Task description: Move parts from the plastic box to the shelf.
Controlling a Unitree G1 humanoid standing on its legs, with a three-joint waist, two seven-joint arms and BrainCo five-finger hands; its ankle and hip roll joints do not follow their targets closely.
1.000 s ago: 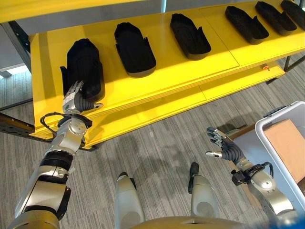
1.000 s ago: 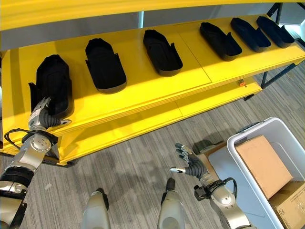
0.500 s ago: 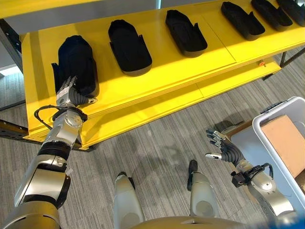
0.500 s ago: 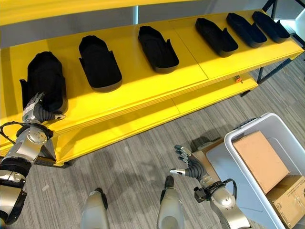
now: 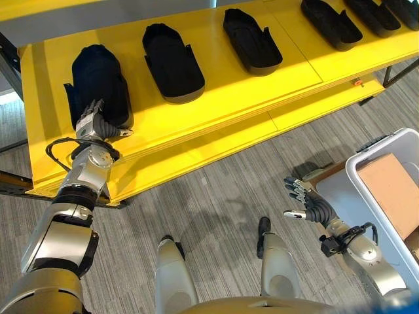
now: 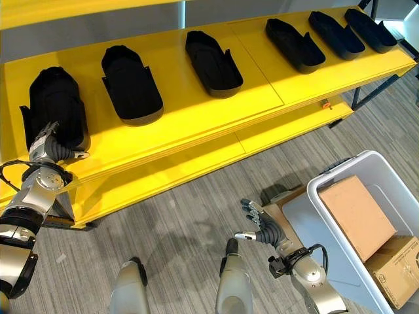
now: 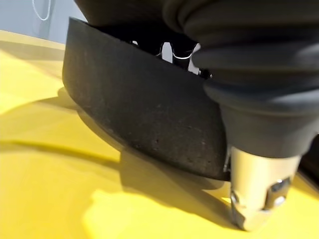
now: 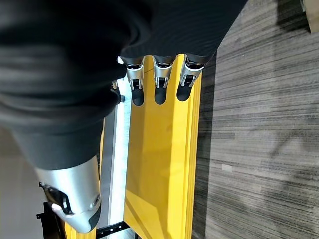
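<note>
Where your left hand meets the glossy yellow shelf in the eye views, its fingers are spread at the near end of the leftmost matte black moulded foam part. Your right hand hangs over grey carpet, fingers spread and empty, beside the white plastic box. At your left wrist, the part's grainy curved wall rests on the shelf.
</note>
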